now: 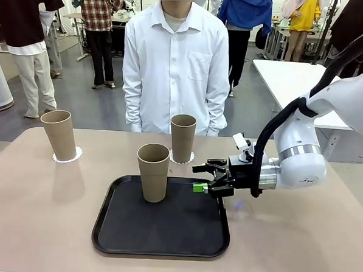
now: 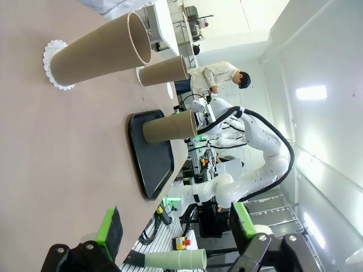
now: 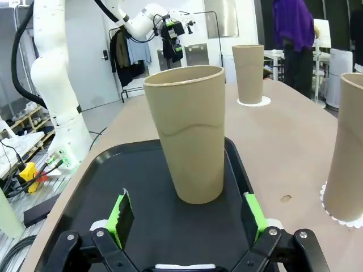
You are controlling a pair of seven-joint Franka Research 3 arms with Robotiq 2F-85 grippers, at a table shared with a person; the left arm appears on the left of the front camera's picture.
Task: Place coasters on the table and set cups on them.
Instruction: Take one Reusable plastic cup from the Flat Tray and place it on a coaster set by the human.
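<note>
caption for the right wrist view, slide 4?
Open right gripper lined up on the cup standing in the black tray; two more cups on coasters beyond.

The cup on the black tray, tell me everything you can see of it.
The cup is a tall, tapered tan-brown tumbler, matte, with no handle. It stands upright, mouth up and wider than its base, with no coaster under it. It sits at the far middle of the tray, touching nothing else. The right hand hangs open just beside it, level with its lower half, its fingers facing the cup.
</note>
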